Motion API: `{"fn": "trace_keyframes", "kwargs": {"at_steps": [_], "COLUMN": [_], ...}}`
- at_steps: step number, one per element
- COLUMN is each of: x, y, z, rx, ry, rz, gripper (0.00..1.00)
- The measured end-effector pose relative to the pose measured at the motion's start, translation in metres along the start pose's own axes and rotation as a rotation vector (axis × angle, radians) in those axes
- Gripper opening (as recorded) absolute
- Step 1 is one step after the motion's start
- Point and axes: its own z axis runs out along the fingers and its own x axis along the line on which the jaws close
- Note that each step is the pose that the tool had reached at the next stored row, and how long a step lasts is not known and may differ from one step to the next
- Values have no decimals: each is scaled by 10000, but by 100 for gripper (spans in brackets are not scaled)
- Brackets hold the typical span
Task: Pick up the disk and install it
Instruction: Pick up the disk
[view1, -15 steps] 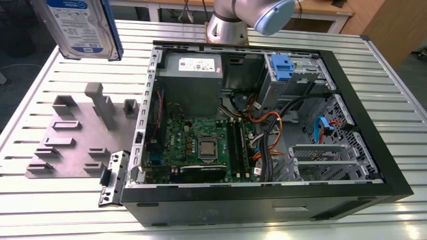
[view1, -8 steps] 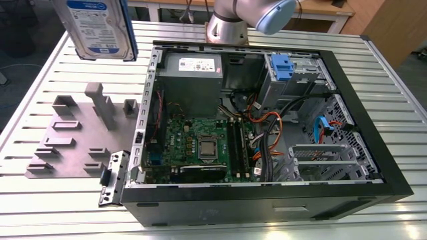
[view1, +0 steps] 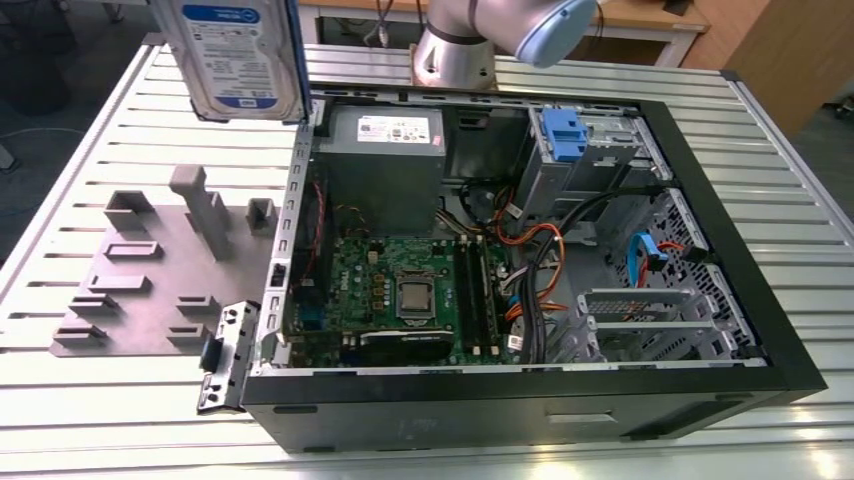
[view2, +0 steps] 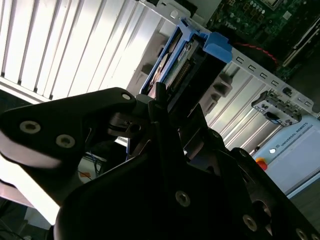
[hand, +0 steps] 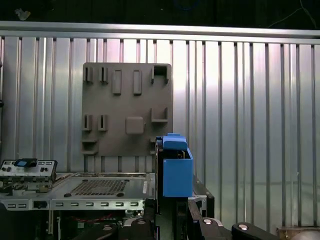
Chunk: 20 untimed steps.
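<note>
We see gripper (view2: 172, 107) clamped on disk (view2: 186, 62), lifted clear above table (view1: 80, 420), over grey fixture plate (view1: 147, 270), beside open case (view1: 754, 290).

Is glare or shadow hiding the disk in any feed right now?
Second wrist view: the table glares white beside the partly shadowed disk. First wrist view: streaky reflections on the table, the disk evenly lit. Exterior view: soft sheen on the disk, label visible.

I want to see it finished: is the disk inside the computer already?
No, the disk is up in the air, outside the open computer.
</note>
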Motion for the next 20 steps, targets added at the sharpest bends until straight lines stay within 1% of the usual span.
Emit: {"fn": "trace_keyframes", "kwargs": {"at_steps": [20], "x": [-7], "y": [-907], "z": [-10], "rx": [0], "ry": [0], "rz": [1], "gripper": [35]}}
